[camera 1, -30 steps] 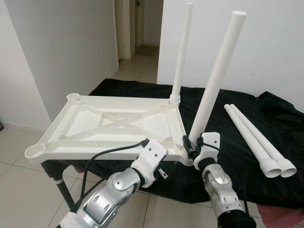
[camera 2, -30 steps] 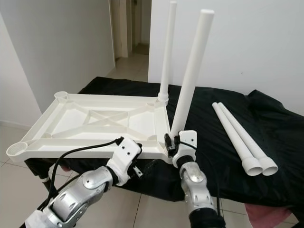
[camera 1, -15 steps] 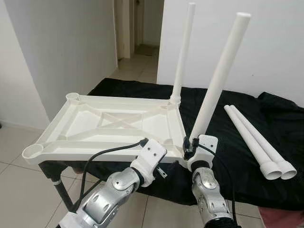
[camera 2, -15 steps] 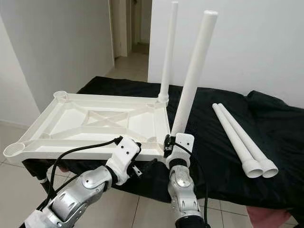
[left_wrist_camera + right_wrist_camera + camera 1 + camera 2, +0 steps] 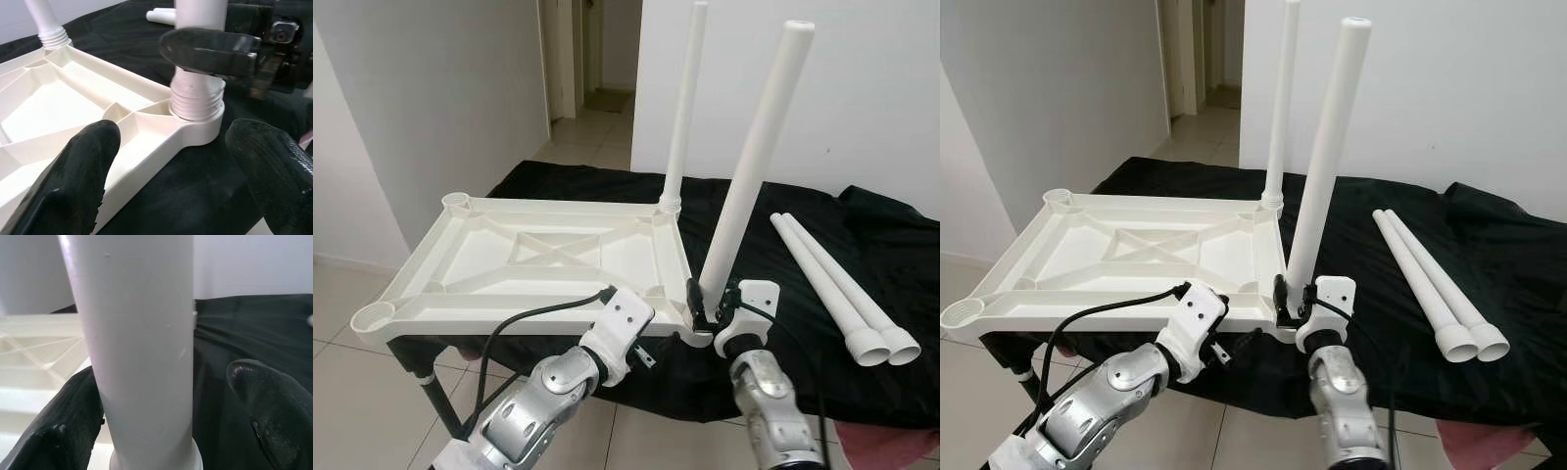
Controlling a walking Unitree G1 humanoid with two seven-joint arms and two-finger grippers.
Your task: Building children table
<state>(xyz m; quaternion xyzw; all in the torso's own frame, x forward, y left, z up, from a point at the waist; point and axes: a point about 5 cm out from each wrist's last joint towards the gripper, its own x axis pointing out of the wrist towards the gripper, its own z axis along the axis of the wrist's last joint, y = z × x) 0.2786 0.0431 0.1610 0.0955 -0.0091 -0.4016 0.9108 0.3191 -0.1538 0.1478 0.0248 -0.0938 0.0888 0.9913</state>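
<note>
The white plastic tabletop (image 5: 538, 257) lies upside down on a black-draped stand. One white leg (image 5: 683, 108) stands upright in its far right corner socket. A second leg (image 5: 754, 157) leans slightly in the near right corner socket (image 5: 195, 122), its thread partly showing. My right gripper (image 5: 710, 305) is open around the base of this leg; one finger (image 5: 63, 431) touches the leg and the other finger (image 5: 264, 416) stands off it. My left gripper (image 5: 171, 156) is open just below the near edge, its fingers (image 5: 83, 166) spread either side of that corner.
Two loose white legs (image 5: 832, 284) lie side by side on the black cloth (image 5: 803, 343) to the right. The tabletop overhangs the stand on the left, above a tiled floor (image 5: 352, 392). A doorway (image 5: 597, 59) opens behind, between white walls.
My right wrist has swung to the right around the base of the near leg, and the leg's top has tipped slightly left. The left gripper stays put.
</note>
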